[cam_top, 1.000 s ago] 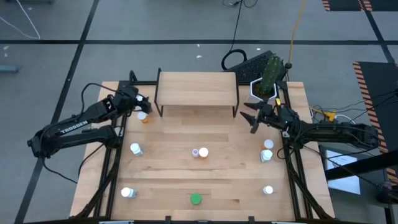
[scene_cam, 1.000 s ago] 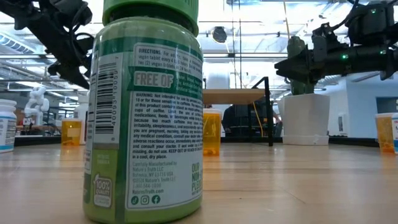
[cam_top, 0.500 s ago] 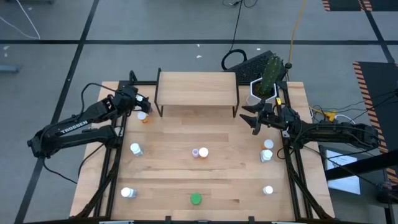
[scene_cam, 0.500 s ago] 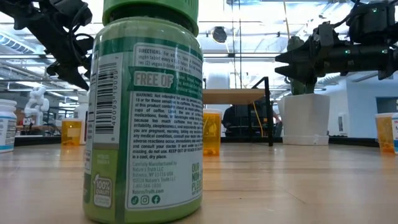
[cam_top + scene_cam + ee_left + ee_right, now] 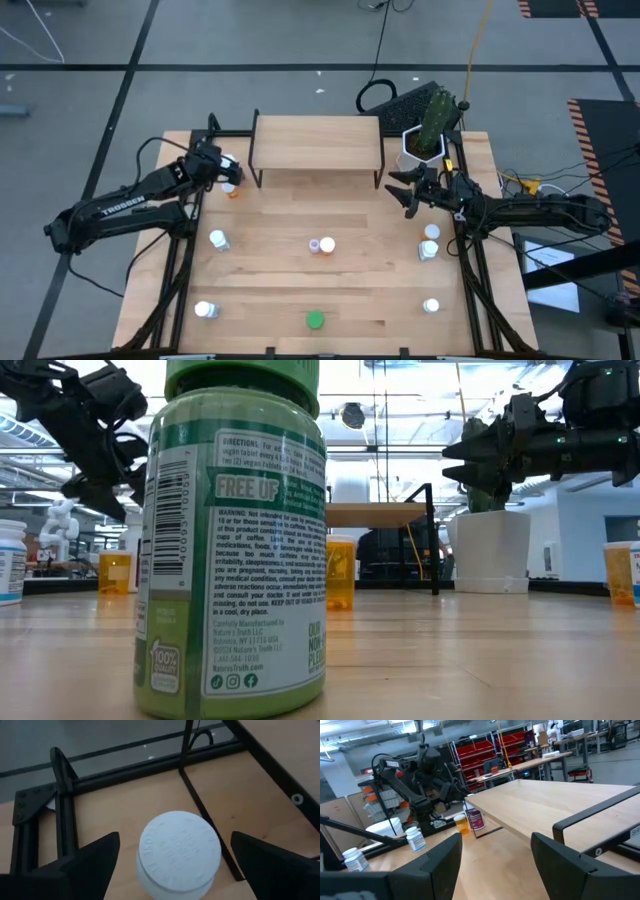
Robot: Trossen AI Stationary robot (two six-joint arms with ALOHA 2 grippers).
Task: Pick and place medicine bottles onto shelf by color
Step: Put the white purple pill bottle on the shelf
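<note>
The orange bottle (image 5: 233, 190) with a white cap (image 5: 178, 851) stands on the bench (image 5: 270, 280) just beside the left legs of the shelf (image 5: 315, 140), whose top is bare. The left hand (image 5: 222, 172) hangs right over the bigger bottle behind it, fingers (image 5: 87, 862) spread wide on either side of the cap, gripping nothing. This looks like the reach for a first pick; next the hand would need to drop around the bottle and close. Other bottles, among them a green one (image 5: 315, 320), are scattered over the bench. The right hand (image 5: 404, 190) waits near the cactus pot (image 5: 420, 145), fingers apart and empty.
</note>
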